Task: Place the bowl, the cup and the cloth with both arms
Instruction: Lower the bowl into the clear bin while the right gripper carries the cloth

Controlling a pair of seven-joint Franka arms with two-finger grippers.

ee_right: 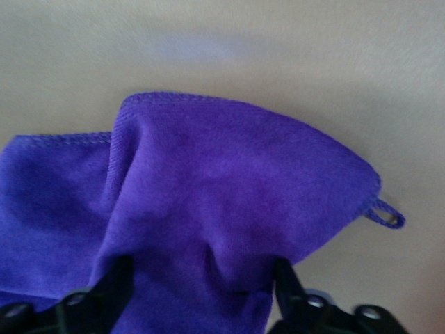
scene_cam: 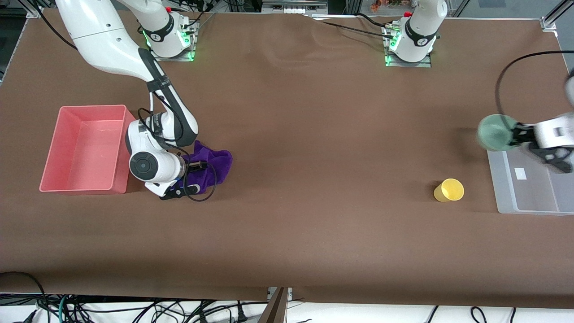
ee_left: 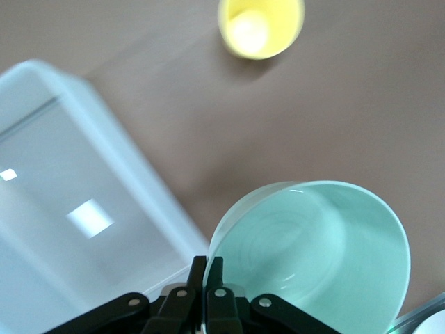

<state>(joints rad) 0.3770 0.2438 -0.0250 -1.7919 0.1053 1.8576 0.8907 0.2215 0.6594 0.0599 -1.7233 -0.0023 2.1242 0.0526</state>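
Note:
The purple cloth (scene_cam: 214,167) lies bunched on the table beside the pink bin. My right gripper (scene_cam: 198,166) is down on it; in the right wrist view its fingers (ee_right: 117,280) stand wide apart with a fold of the cloth (ee_right: 208,181) between them, the loop (ee_right: 386,214) at a corner. My left gripper (scene_cam: 515,134) is shut on the rim of the mint-green bowl (scene_cam: 494,132), held tilted in the air over the edge of the clear tray (scene_cam: 529,188). In the left wrist view the gripper (ee_left: 207,275) pinches the bowl's (ee_left: 313,250) wall. The yellow cup (scene_cam: 449,189) stands upright beside the tray; it also shows in the left wrist view (ee_left: 261,24).
A pink rectangular bin (scene_cam: 85,148) stands at the right arm's end of the table, right beside the right wrist. The clear tray also shows in the left wrist view (ee_left: 69,209). Brown table cover spreads between cloth and cup.

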